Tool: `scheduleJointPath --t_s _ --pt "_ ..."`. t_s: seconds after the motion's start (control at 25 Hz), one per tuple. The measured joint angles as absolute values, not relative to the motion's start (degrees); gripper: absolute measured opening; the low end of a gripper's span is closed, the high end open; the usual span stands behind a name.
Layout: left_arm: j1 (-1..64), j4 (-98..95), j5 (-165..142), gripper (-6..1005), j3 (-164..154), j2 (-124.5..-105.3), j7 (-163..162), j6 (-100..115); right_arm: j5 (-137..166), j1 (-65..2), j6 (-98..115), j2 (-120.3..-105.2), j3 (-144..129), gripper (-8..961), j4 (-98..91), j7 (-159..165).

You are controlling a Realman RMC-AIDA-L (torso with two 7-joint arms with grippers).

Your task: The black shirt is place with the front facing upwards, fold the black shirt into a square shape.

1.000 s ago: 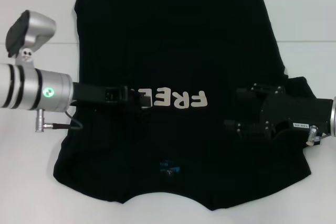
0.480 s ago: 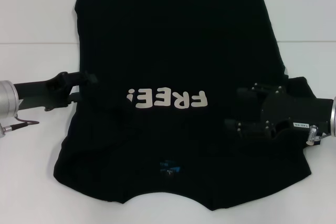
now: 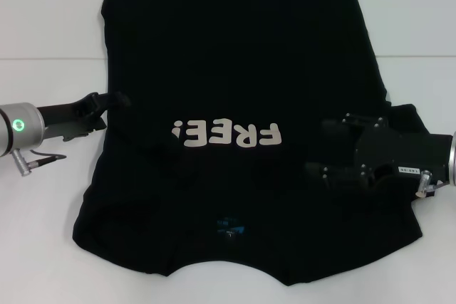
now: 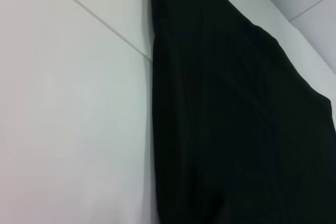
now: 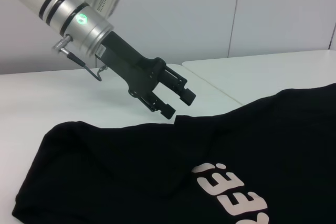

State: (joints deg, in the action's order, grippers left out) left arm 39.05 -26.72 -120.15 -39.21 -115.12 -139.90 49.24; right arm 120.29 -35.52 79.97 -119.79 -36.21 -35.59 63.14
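- A white table [image 3: 43, 26] is seen from above, and the black shirt [image 3: 235, 55] is spread flat across most of it, front side up.
- The shirt's long axis runs away from the robot: the neck opening and a small blue label [image 3: 229, 226] lie at the near edge, and the hem lies at the far edge.
- Cream lettering [image 3: 228, 134] crosses the chest and reads upside down in the head view.
- The left side of the shirt is folded inward, so that edge runs fairly straight; on the right side a sleeve is seen spread outward beneath the right arm.
- No container is shown; nothing but the two arms is seen on or over the shirt.
- The left gripper [image 3: 114, 102] is reached in low from the left side of the table, its silver arm sloping down, with the fingertips at the shirt's left edge, level with the lettering.
- In the right wrist view the left gripper [image 5: 177, 103] is seen tilted down towards the cloth, just above the shirt's edge, with its fingers [image 5: 186, 94] parted and nothing held between them.
- The right gripper [image 3: 324, 149] is stretched in from the right side, lying low over the right chest and sleeve area, its fingertips pointed towards the lettering; it is wide open, with nothing gripped.
- In the left wrist view only the shirt's folded edge and bare table are shown.
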Motion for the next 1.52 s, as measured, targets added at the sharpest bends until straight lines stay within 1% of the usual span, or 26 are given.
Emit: scheduleJointPath --t_s 0.36,0.8,1.08,1.4,1.52 --pt "39.81 -25.63 -120.23 802 -40.02 -115.50 -139.41 44.66 120.27 -35.51 79.98 -119.79 -36.21 884 -35.59 63.11" --pt "40.89 -25.57 -120.23 800 -40.52 -116.75 -139.32 44.49 120.23 -35.51 79.98 -119.79 -36.21 884 -35.60 63.10" --pt "41.33 -25.58 -120.08 799 -40.47 -117.02 -138.78 44.89 120.26 -35.50 80.11 -119.79 -36.21 885 -35.59 63.10" --pt "44.28 -25.06 -114.64 798 -40.11 -118.78 -136.88 57.27 120.27 -35.49 80.12 -119.79 -36.16 885 -35.60 63.31" --pt "44.24 -25.05 -112.25 797 -39.96 -118.90 -136.02 62.08 120.17 -35.46 80.17 -119.79 -35.82 885 -35.60 63.29"
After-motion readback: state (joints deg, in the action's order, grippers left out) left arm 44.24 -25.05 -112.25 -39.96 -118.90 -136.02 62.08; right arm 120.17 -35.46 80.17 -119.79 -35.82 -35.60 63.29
